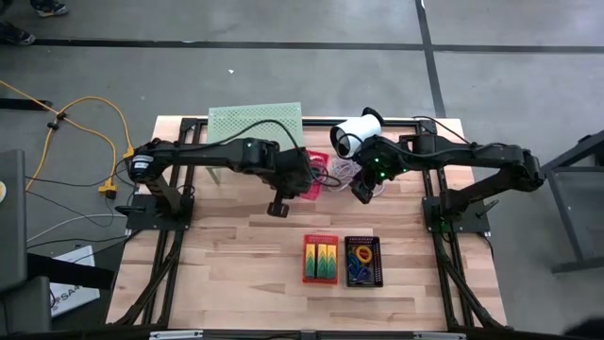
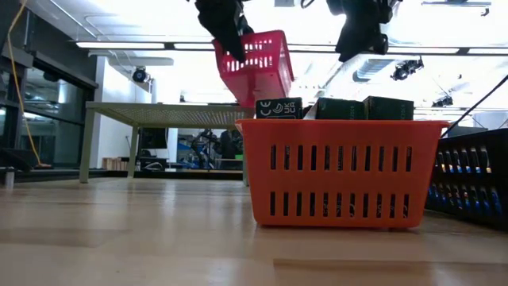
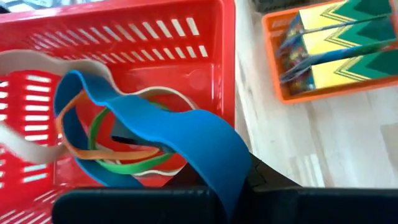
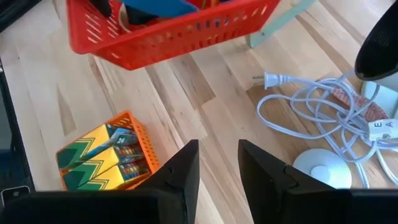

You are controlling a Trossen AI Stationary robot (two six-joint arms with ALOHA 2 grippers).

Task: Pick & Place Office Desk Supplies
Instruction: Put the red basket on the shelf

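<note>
1. Our left gripper (image 1: 300,176) has its fingers clamped fully together on the rim of the red basket (image 2: 258,67), holding it lifted clear of the table (image 1: 236,264) and tilted. We judge the rim pinch is chosen because the mesh wall gives a thin edge to bite.
2. Inside that basket, in the left wrist view, lie a wide blue band (image 3: 168,134), a green loop (image 3: 118,163), an orange one and a pale one, bunched against the lower wall, likely slid there by the tilt.
3. Our right gripper (image 4: 217,163) hangs above the table near the back with its fingers partly apart and nothing between them; it looks to be waiting.
4. Just beside it lie a white cable coil (image 4: 314,109) and the white cylinder device (image 1: 357,134), not our concern.
5. Nearer the front edge stand an orange basket (image 1: 320,259) packed with upright green-and-yellow packs (image 4: 93,152), and just beside it a black basket (image 1: 363,261) with coloured bits.
6. The pale-green perforated stand (image 1: 255,120) sits at the rear.
</note>
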